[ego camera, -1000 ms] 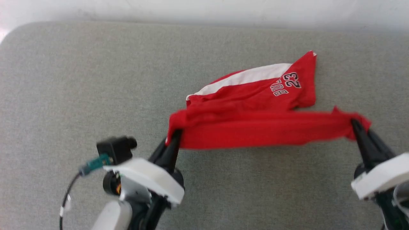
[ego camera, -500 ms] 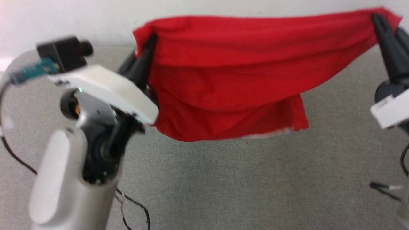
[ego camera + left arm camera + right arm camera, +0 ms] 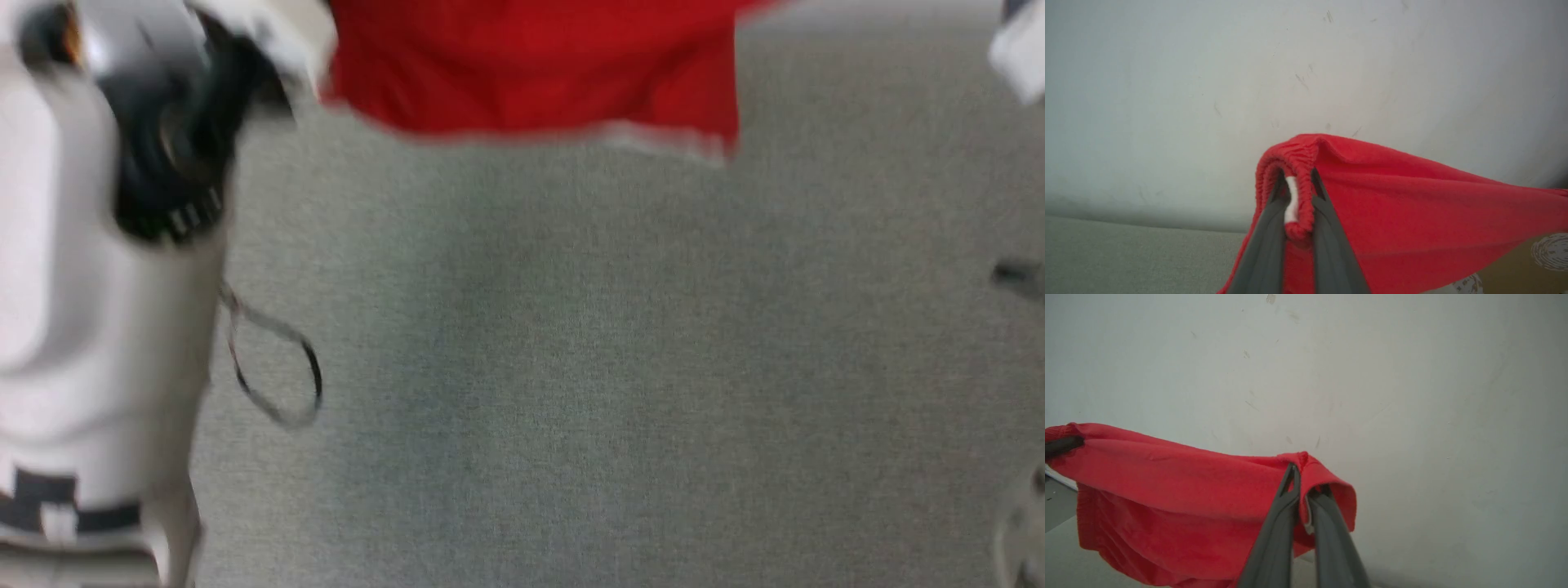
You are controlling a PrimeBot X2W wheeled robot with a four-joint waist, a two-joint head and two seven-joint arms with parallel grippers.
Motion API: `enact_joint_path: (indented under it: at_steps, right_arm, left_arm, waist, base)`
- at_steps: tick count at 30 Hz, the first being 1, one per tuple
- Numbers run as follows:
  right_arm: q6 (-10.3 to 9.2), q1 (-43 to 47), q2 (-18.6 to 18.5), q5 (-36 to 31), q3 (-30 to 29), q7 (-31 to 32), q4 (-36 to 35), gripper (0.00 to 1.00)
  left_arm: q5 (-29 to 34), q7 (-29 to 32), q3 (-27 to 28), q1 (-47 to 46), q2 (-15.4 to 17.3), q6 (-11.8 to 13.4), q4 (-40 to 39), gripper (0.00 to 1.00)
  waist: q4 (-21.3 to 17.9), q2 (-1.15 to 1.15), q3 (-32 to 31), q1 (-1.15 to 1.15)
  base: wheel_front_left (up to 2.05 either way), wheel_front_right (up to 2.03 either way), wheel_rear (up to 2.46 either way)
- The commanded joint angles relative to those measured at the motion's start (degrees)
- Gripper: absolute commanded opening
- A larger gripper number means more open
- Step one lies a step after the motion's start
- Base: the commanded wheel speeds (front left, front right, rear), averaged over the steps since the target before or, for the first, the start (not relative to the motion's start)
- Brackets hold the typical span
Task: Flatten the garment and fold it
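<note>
The garment, bright red shorts with a white-trimmed hem, hangs in the air above the grey padded surface. It is stretched between my two grippers along one smooth side. In the left wrist view my left gripper is shut on one end of the waistband, and the garment runs off to the right. My right gripper is shut on a corner at the leg hem, with the garment sagging leftward. The fingertips are above the top edge of the head view.
My pale left forearm takes up the left side of the head view, with a thin cable loop beside it. A white piece of my right wrist shows at the top right. A scuffed white wall stands behind the surface.
Both grippers have risen and lifted the garment off the grey surface, where it lay partly spread. It now hangs free and high in the head view.
</note>
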Motion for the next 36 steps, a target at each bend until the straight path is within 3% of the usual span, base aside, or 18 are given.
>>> enact_joint_path:
  at_steps: [1,7,13,19,21,24,27,31,36]
  right_arm:
    - [-0.05,-5.5,-1.2,-1.2,0.8,-1.8,2.9,0.00]
    - [-0.05,-20.2,-3.4,-4.8,3.3,-8.2,15.3,0.00]
    - [-0.05,-27.7,-4.3,-7.2,4.3,-15.3,25.2,0.00]
    - [-0.05,-27.5,-5.2,-6.1,6.4,-19.8,29.3,0.00]
    - [-0.05,-25.6,-5.8,-4.5,7.7,-20.8,29.1,0.00]
    - [-0.05,-21.5,-7.2,-1.5,9.3,-21.7,26.3,0.00]
    - [-0.05,-15.4,-9.0,1.8,10.0,-21.5,21.2,0.00]
    - [-0.05,-5.0,-10.6,5.3,8.2,-20.1,12.4,0.00]
    - [-0.05,10.6,-9.0,7.3,1.9,-17.9,3.0,0.00]
  left_arm:
    - [1.7,-1.6,0.0,-5.7,0.4,-0.8,2.3,0.00]
    - [5.1,-8.7,-0.5,-20.3,-0.7,-4.3,11.8,0.00]
    - [3.6,-17.3,0.4,-26.6,-3.5,-9.9,18.6,0.00]
    - [2.0,-22.5,-0.5,-26.0,-4.4,-16.3,23.7,0.00]
    - [2.0,-23.3,-1.9,-24.3,-4.0,-19.4,24.7,0.00]
    - [0.7,-24.1,-2.5,-21.2,-4.6,-21.6,25.3,0.00]
    - [0.6,-24.0,-3.9,-16.9,-4.8,-22.1,24.5,0.00]
    - [0.3,-22.5,-5.6,-8.6,-4.8,-20.8,20.8,0.00]
    - [-1.7,-21.5,-5.9,4.5,-5.0,-17.5,12.5,0.00]
  waist:
    - [-1.6,0.00,8.6,-0.01]
    - [-2.4,0.00,16.6,-0.01]
    - [-2.8,0.00,23.2,-0.01]
    - [-2.5,0.00,27.4,-0.01]
    - [-2.3,0.00,27.5,-0.01]
    - [-1.9,0.00,27.4,-0.01]
    - [-1.4,0.00,26.1,-0.01]
    - [-1.2,0.00,23.4,-0.01]
    - [-0.8,0.00,19.4,-0.01]
  base:
    - [0.00,0.00,0.00]
    - [0.00,0.00,0.00]
    - [0.00,0.00,0.00]
    - [0.00,0.00,0.00]
    - [0.00,0.00,0.00]
    - [0.00,0.00,0.00]
    - [0.00,0.00,0.00]
    - [0.00,0.00,0.00]
    - [0.00,0.00,0.00]
